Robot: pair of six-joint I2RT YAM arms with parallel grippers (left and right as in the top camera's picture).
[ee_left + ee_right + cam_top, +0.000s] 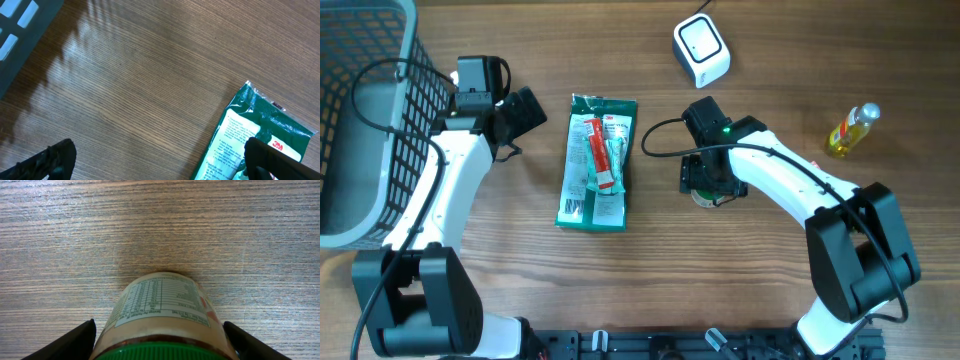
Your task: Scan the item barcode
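One jar [162, 305], one packet [597, 165], one scanner [701, 48], one bottle [850, 130]

Packet [597, 160] flat on the table [520, 60], basket [360, 120] well to its left at the table edge, scanner [701, 48] behind it to the right, jar [165, 310] near its right side, bottle [852, 130] far right, beyond the jar.

I can read a red "3M" logo on the green packet [250, 125]; the jar [162, 302] label's print is too small for me.
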